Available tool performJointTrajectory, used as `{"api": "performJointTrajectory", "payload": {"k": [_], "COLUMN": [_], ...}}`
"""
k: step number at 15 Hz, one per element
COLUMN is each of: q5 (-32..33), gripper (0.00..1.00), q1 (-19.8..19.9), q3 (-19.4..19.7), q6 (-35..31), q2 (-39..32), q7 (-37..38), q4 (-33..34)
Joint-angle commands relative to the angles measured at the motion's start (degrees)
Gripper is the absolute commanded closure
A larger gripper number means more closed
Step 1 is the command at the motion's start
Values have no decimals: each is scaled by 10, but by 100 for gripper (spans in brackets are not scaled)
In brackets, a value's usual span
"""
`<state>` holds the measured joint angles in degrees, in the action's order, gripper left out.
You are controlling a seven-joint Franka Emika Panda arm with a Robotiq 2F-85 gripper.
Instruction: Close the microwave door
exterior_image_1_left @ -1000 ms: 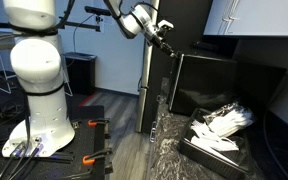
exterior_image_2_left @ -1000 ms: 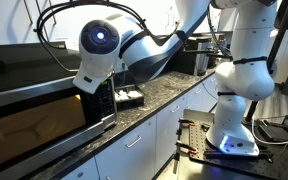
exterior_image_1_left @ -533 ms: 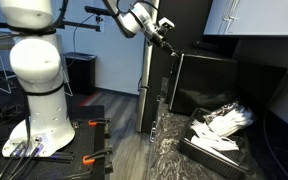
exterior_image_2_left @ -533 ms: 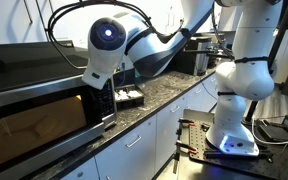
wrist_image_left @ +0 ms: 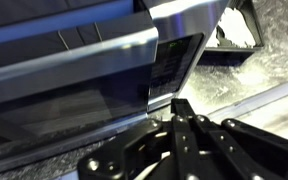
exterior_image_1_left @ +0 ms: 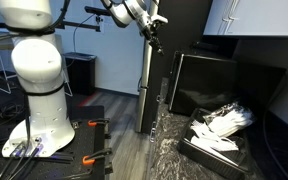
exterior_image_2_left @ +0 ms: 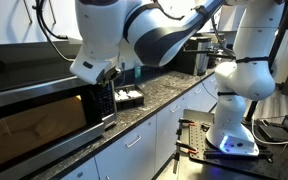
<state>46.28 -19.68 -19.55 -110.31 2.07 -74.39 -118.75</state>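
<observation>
The black microwave (exterior_image_1_left: 224,80) stands on a dark speckled counter. Its glass door (exterior_image_2_left: 34,120) stands slightly ajar, next to the control panel (exterior_image_2_left: 102,100). In the wrist view the door (wrist_image_left: 64,90) and the panel (wrist_image_left: 179,65) fill the upper picture. My gripper (wrist_image_left: 181,108) is shut and empty, its fingers pressed together. It hangs in the air off the door's free corner and touches nothing in both exterior views (exterior_image_1_left: 154,38) (exterior_image_2_left: 107,76).
A black tray (exterior_image_1_left: 209,150) with white items sits on the counter (exterior_image_2_left: 169,92) beside the microwave. It also shows in another exterior view (exterior_image_2_left: 131,97) and in the wrist view (wrist_image_left: 239,40). The robot base (exterior_image_1_left: 39,100) stands on a black platform. Cabinet fronts (exterior_image_2_left: 134,150) run below the counter.
The gripper has drawn back from the microwave's front. The door has not visibly moved.
</observation>
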Motion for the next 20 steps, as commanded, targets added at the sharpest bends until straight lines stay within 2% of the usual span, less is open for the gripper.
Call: {"api": "performJointTrajectory", "payload": {"k": [1, 2, 8, 12, 16, 20], "q5": [-75, -78, 61, 129, 189, 222], "gripper": [100, 100, 100, 100, 100, 100], "q1": [-16, -18, -8, 3, 8, 2], "q3": [-15, -17, -8, 6, 17, 16], "q6": [30, 26, -21, -49, -30, -9], "q2": [-3, -6, -53, -92, -123, -129], "q7": [-14, -17, -57, -80, -88, -95], "q4": [38, 42, 45, 58, 81, 82]}}
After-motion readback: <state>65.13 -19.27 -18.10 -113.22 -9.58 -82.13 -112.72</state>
